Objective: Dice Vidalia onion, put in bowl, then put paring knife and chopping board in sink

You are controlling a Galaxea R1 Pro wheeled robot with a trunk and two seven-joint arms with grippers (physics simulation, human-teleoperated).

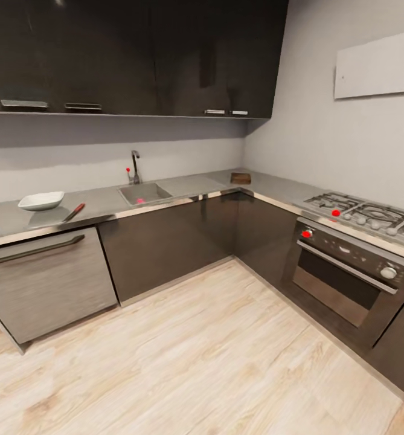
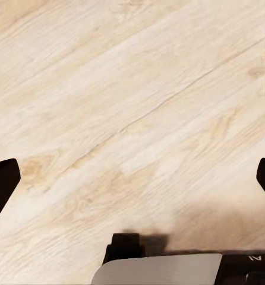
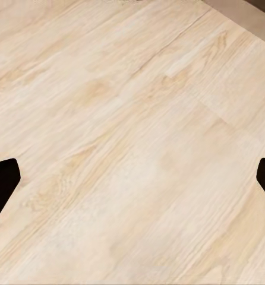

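Across the room, the steel sink [image 1: 156, 194] is set in the grey countertop [image 1: 99, 202], and the small pinkish Vidalia onion [image 1: 141, 200] lies in its basin. A white bowl [image 1: 41, 200] stands on the counter to the sink's left, with the red-handled paring knife [image 1: 73, 212] lying just right of it. The dark wooden chopping board [image 1: 240, 178] rests in the counter's far corner. In the left wrist view my left gripper [image 2: 132, 178] hangs open over bare floor, fingertips [image 2: 2, 181] far apart. My right gripper [image 3: 132, 178] is likewise open over floorboards, its fingertips [image 3: 3, 178] at the frame's edges.
A chrome faucet [image 1: 134, 166] rises behind the sink. A gas hob [image 1: 371, 214] and an oven [image 1: 346, 275] fill the right run of the L-shaped counter. Dark wall cabinets [image 1: 135, 54] hang above. Light wooden floor [image 1: 195, 356] lies between me and the cabinets.
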